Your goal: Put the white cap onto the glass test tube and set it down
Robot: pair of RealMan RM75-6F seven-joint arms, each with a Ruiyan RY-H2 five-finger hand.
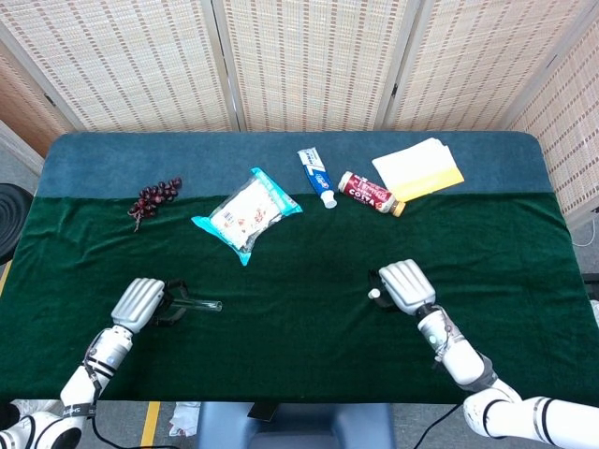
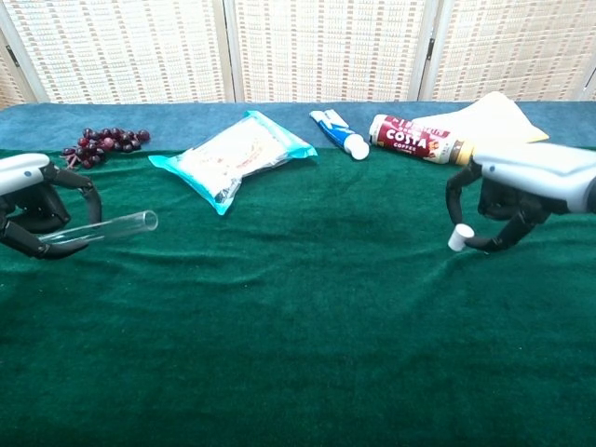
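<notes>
Got the clear glass test tube point(image 2: 101, 226) in my left hand point(image 2: 37, 216), lifted off the green-cloth worktop point(image 2: 298, 335), open end pointing inward. My right hand point(image 2: 507, 200) is pinching the small white plastic cap point(image 2: 457, 238), well apart. Both picked up, I reckon; next: bring them together, lined up.

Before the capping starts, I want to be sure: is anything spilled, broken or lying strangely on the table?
Nothing stands out. The glass test tube is whole in the left robot hand, the white cap is held by the right robot hand, and nothing is spilled.
</notes>
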